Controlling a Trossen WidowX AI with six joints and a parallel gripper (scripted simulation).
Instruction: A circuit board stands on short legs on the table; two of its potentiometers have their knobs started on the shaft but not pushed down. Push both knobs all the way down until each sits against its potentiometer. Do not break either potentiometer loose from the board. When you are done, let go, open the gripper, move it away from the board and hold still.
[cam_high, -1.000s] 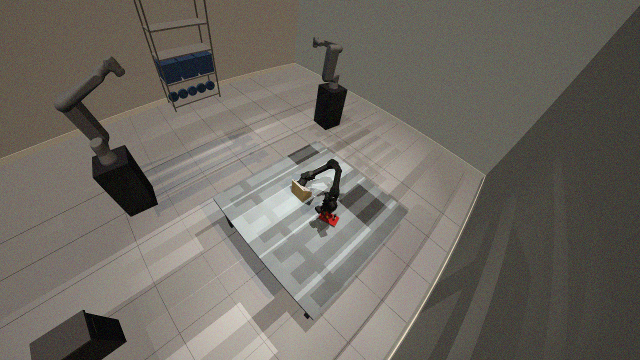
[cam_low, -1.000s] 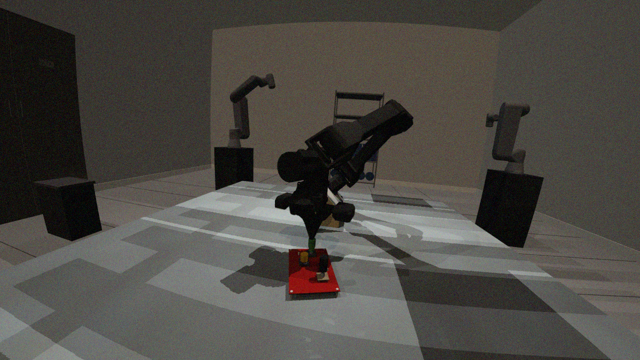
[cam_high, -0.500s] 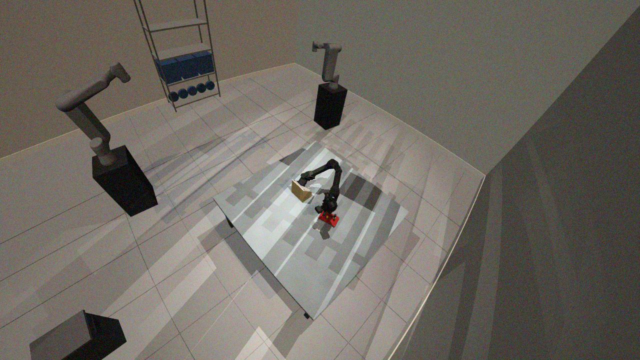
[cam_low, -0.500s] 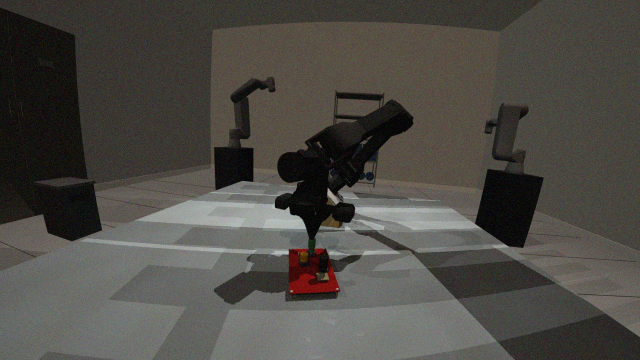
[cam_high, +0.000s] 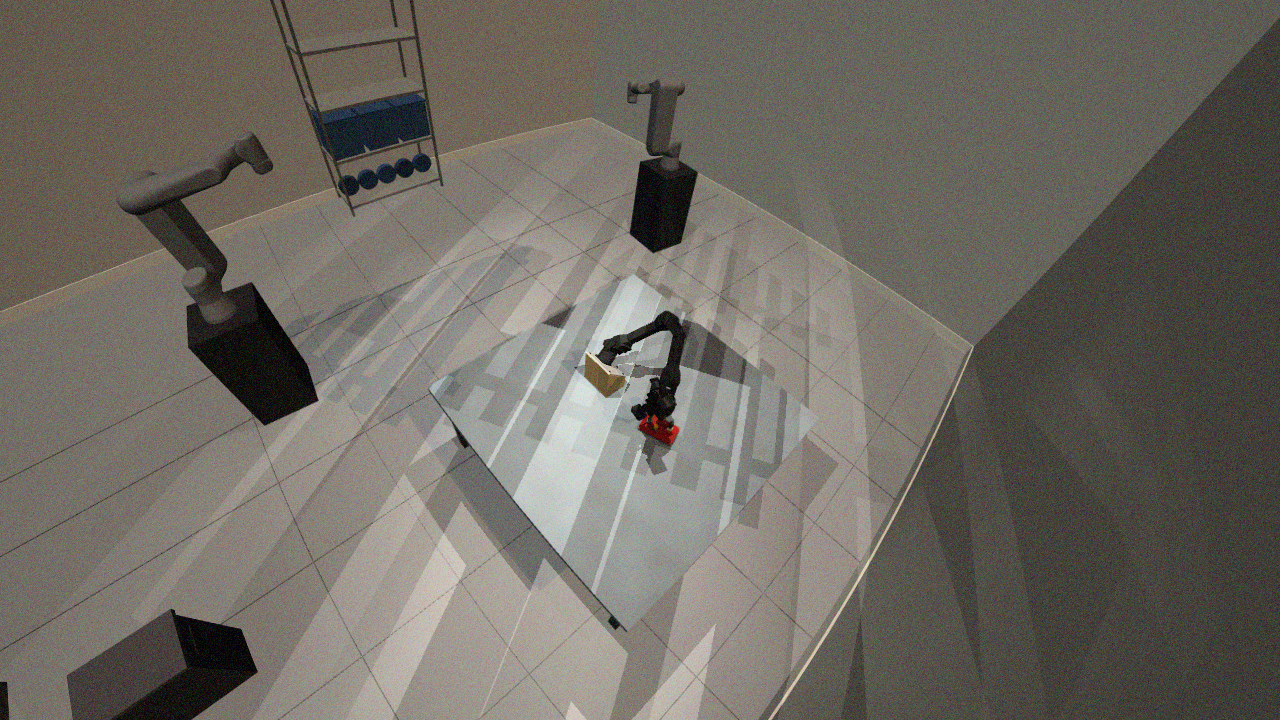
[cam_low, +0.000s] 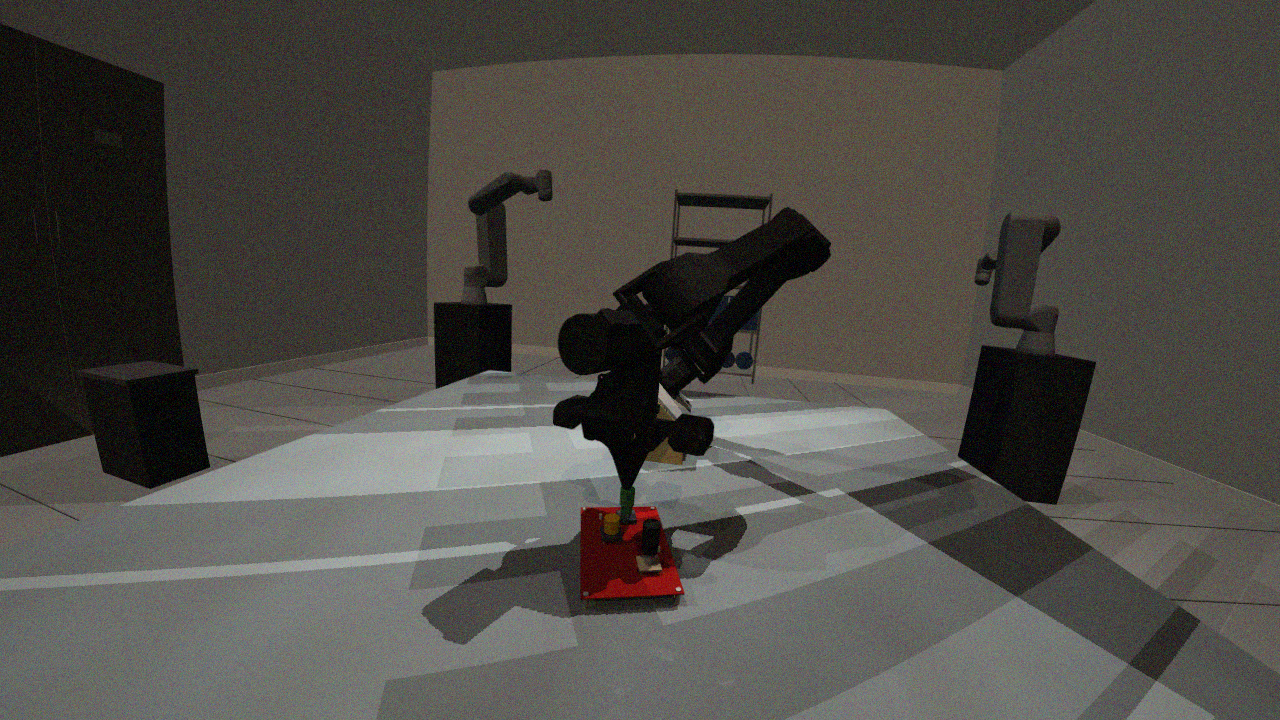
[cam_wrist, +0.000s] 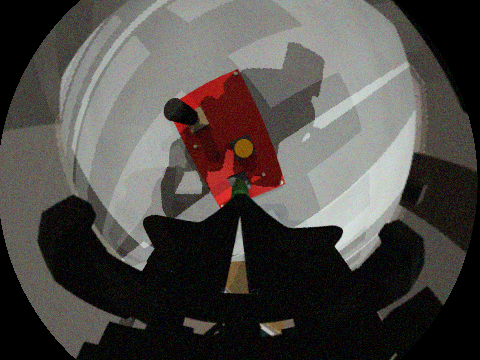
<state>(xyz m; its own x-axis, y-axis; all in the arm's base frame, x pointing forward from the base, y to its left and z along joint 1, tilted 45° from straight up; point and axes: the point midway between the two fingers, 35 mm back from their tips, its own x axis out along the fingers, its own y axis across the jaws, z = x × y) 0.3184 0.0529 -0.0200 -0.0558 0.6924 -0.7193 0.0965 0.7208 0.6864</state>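
Jaws pressed together, the gripper (cam_low: 628, 479) bears on the green knob (cam_low: 627, 503); off-centre force could snap its potentiometer off the board (cam_low: 617, 573).

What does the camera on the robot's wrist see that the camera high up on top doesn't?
Only the wrist view shows the orange knob, the black knob and the green knob, right at the shut jaws' tips. Only the top view shows the whole table, the shelf rack and two grey arms on pedestals. Both show the red circuit board and the black gripper.
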